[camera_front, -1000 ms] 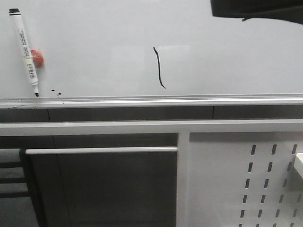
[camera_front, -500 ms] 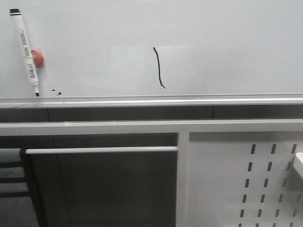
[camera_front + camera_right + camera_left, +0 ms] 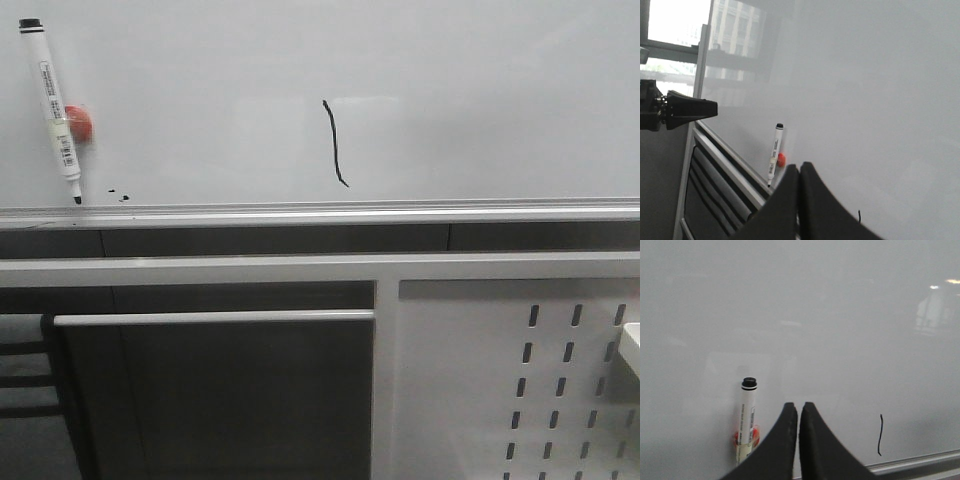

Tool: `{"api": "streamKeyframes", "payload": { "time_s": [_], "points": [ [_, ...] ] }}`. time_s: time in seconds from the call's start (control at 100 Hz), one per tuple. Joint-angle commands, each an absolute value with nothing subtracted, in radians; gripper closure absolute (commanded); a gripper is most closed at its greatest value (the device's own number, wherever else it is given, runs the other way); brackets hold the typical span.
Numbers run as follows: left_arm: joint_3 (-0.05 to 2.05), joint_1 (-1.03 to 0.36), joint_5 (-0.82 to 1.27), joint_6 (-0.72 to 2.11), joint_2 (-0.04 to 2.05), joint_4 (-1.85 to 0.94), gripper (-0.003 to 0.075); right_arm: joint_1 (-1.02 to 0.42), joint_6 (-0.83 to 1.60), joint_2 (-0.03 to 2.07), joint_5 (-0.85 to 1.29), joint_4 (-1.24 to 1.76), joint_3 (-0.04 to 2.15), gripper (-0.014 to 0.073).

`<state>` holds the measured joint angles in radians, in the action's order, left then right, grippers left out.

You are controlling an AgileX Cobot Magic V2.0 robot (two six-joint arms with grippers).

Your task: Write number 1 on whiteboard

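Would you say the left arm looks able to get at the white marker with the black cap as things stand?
Probably yes. The left gripper, fingers together, hangs in front of the glossy white whiteboard, beside the white black-capped marker, which stands on the silver edge rail against a red magnet. Nothing lies between them.

**Both grippers closed and empty**

The left gripper (image 3: pixel 798 412) has its two black fingers pressed together at the tips, with nothing between them. The right gripper (image 3: pixel 799 172) is the same, fingers touching and holding nothing. In the front view, no arm or gripper is visible.
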<state>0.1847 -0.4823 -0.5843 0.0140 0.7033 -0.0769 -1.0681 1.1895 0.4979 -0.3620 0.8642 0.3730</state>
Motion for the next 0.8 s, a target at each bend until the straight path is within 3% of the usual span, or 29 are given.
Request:
{"api": "streamKeyframes", "payload": {
  "time_s": [0.0, 0.31, 0.79],
  "points": [
    [0.269, -0.488, -0.509, 0.016, 0.659, -0.06, 0.0742, -1.064, 1.249, 0.455, -0.385, 0.84, 0.398, 0.0643],
    [0.332, -0.488, -0.176, 0.043, 0.439, -0.058, 0.0742, -1.064, 1.364, 0.338, -0.354, 0.906, 0.398, 0.0643],
    [0.332, -0.488, 0.215, 0.045, 0.08, -0.022, 0.0742, -1.064, 1.413, 0.328, -0.273, 1.001, 0.361, 0.0642]
  ]
}}
